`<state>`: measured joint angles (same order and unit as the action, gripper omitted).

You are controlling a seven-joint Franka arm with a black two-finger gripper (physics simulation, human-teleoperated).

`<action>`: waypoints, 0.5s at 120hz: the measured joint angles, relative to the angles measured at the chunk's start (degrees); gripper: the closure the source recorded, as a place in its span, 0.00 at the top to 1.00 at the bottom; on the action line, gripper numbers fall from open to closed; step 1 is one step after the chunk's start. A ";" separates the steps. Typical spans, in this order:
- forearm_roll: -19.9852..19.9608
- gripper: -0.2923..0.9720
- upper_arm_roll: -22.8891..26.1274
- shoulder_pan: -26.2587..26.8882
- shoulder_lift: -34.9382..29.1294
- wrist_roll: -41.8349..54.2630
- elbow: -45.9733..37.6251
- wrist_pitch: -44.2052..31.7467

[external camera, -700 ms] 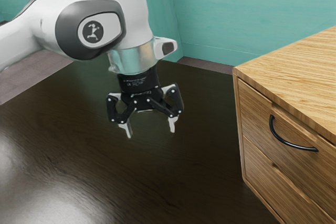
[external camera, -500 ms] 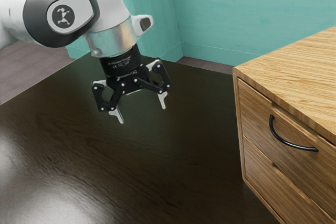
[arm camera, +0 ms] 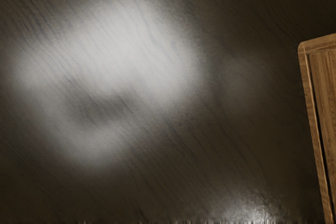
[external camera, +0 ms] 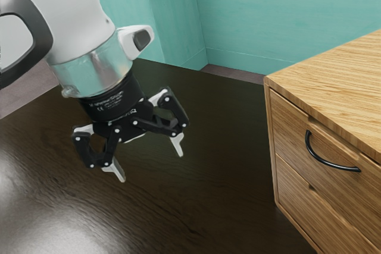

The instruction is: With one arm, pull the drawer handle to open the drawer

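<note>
Jaws are held apart, empty, above the bench, well apart from the handle; the drawer is judged shut, nothing yet grasped.

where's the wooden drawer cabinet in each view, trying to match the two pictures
Exterior view: the cabinet stands at the exterior view's right, with the black handle on its upper drawer front.
Wrist view: one corner of the cabinet juts in beside the dark surface.
Shared landmark: the dark surface, glossy and wood-grained, running up to the cabinet's edge.
</note>
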<state>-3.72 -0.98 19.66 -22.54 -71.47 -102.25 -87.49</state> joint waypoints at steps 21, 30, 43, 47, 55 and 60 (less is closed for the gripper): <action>-3.36 0.77 8.19 -2.03 5.59 -3.17 4.21 -6.76; -4.75 0.77 10.34 -1.47 6.62 -4.29 5.39 -8.63; -5.48 0.77 7.95 3.85 7.00 -5.67 5.67 -10.70; -5.63 0.77 7.77 4.25 7.25 -6.04 5.75 -11.14; -5.86 0.77 7.62 4.39 8.13 -6.73 6.04 -12.17; -5.99 0.77 7.55 4.31 9.23 -7.13 6.62 -12.90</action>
<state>-9.71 6.58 23.97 -13.31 -78.60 -95.64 -100.39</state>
